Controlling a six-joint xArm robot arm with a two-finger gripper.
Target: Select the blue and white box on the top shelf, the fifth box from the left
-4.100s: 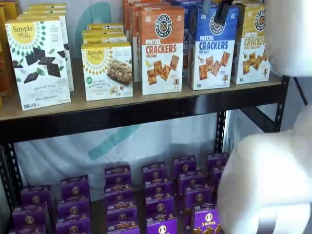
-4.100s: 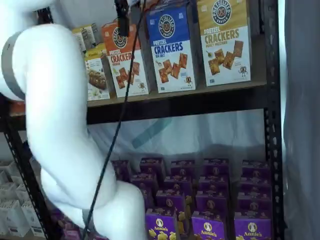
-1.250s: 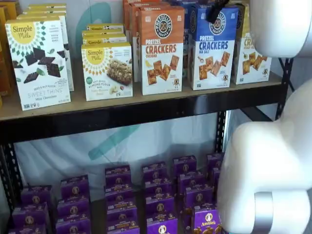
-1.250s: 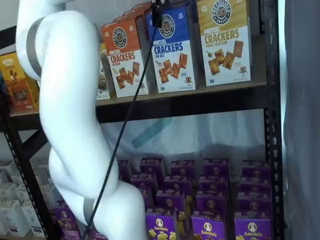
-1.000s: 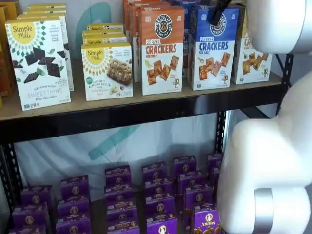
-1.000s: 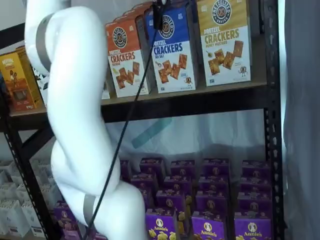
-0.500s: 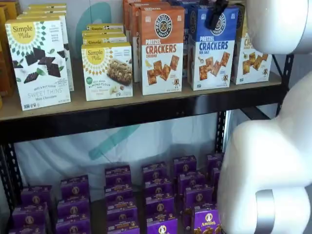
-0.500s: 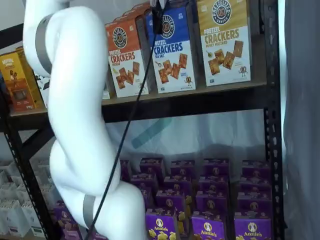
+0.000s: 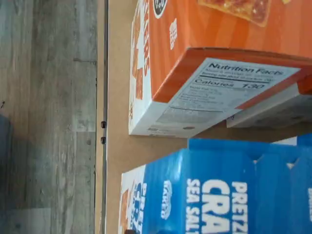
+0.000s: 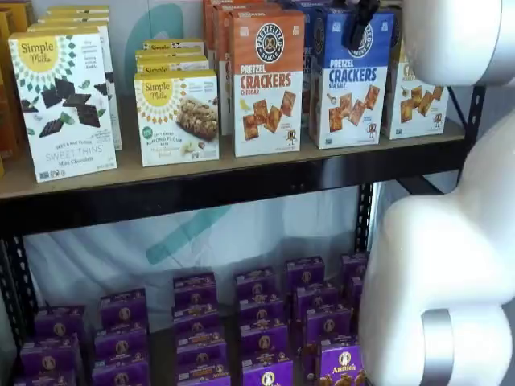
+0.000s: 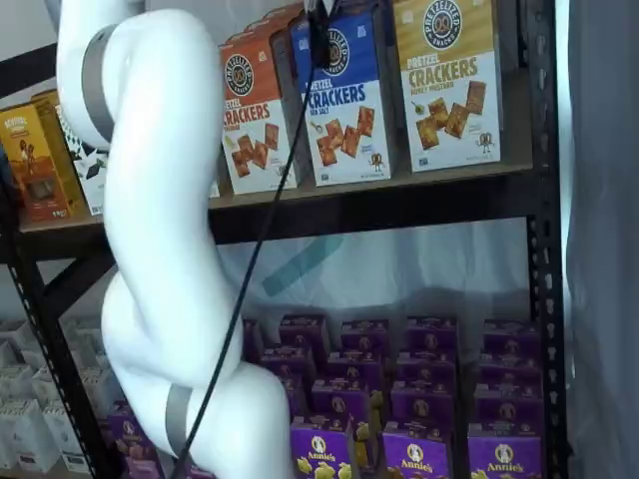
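The blue and white box (image 10: 352,80) stands upright on the top shelf (image 10: 225,181), between an orange Cheddar carton (image 10: 267,80) and a yellow-topped carton (image 10: 418,88). It shows in both shelf views, with its blue top (image 11: 344,110) facing out. My gripper (image 10: 356,24) hangs from above in front of the box's logo. Only one black finger (image 11: 319,35) shows, side-on, so I cannot tell how the jaws stand. In the wrist view the blue box (image 9: 219,195) and the orange carton (image 9: 195,63) lie close below the camera, with a narrow gap of tan board between them.
Simple Mills boxes (image 10: 64,104) fill the shelf's left part. Purple Annie's boxes (image 10: 265,322) crowd the lower shelf. My white arm (image 10: 451,265) bulks in front of the shelves, and a black cable (image 11: 260,230) hangs from the gripper. A black upright (image 11: 544,249) stands at the right.
The arm's white links have shifted a little sideways. The black finger stays in front of the blue box's top, and the box has not moved.
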